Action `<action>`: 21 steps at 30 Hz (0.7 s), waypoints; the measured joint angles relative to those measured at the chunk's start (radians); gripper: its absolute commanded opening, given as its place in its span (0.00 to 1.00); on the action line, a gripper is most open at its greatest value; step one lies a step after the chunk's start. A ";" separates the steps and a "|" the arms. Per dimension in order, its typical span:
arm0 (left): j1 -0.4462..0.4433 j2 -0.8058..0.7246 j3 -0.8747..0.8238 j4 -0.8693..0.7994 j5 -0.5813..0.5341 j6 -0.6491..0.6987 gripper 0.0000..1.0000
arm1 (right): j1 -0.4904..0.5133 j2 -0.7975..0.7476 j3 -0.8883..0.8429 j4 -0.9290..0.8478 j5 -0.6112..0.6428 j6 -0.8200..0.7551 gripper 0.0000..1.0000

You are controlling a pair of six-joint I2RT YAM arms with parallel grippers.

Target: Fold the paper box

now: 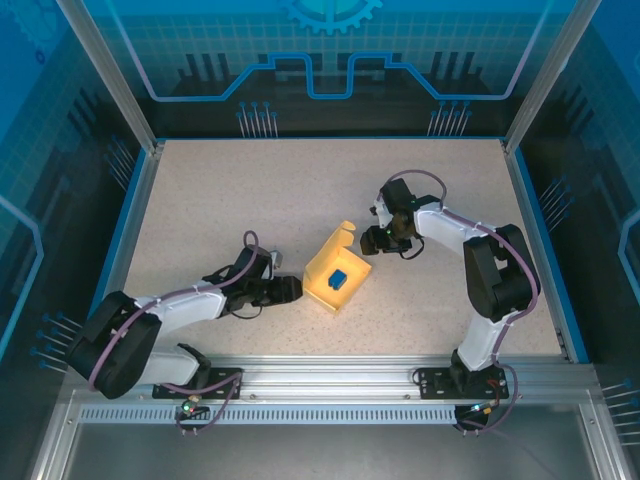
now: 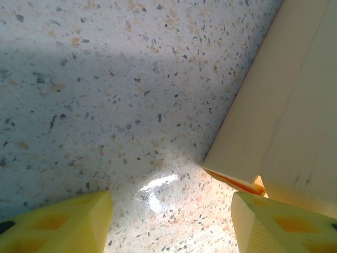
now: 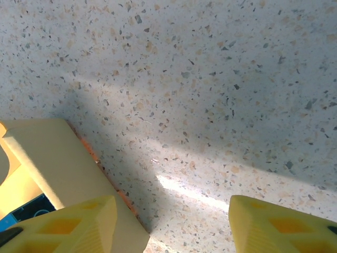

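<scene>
Left claw [image 2: 171, 211] spread beside paper box [image 2: 284, 105], overhead view, blue object [image 1: 338, 280] inside

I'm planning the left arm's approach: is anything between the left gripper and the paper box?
Nothing visible stands in the way. The left gripper sits open just left of the box, with its fingertips right at the box's corner.

Paper box [image 1: 337, 280] blocks table [image 1: 300, 180] ctr; far side free.
</scene>
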 measured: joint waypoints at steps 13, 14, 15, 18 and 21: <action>0.002 0.037 -0.005 0.072 0.002 -0.049 0.62 | 0.000 0.000 -0.013 -0.002 0.009 0.000 0.59; 0.002 0.039 -0.003 0.072 0.002 -0.049 0.62 | 0.000 0.000 -0.014 -0.002 0.014 0.000 0.59; 0.002 0.042 -0.001 0.071 0.002 -0.049 0.62 | 0.000 0.000 -0.016 -0.002 0.017 0.000 0.59; 0.002 0.050 0.011 0.057 0.000 -0.053 0.62 | 0.000 0.000 -0.025 -0.008 0.023 -0.003 0.59; 0.002 0.054 0.020 0.043 -0.007 -0.056 0.63 | 0.000 -0.014 -0.036 -0.016 0.037 -0.009 0.59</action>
